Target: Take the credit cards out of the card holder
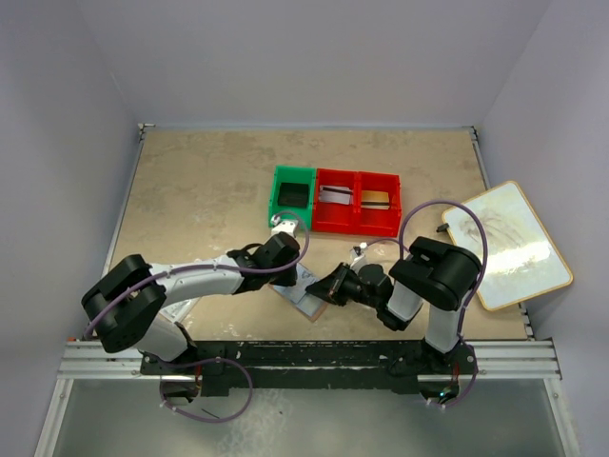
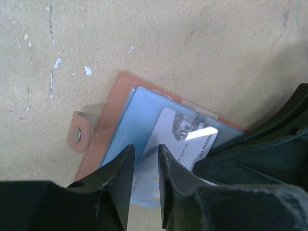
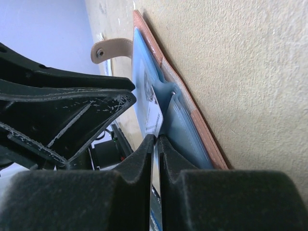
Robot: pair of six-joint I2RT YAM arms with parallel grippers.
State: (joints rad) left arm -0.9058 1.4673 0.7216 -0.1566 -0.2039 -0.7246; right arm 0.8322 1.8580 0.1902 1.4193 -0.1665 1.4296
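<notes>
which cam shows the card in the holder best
Left wrist: the card lies face up with its print visible, partly out of the card holder. Right wrist shows it only edge-on, pinched in the right claw. In the top external view it is too small and covered.

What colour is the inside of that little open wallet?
The card holder is light blue inside, rimmed reddish-brown; the left wrist view shows it best.

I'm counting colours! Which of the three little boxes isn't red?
The green bin, at the left end of the row. The middle bin and the right bin beside it are both red.
</notes>
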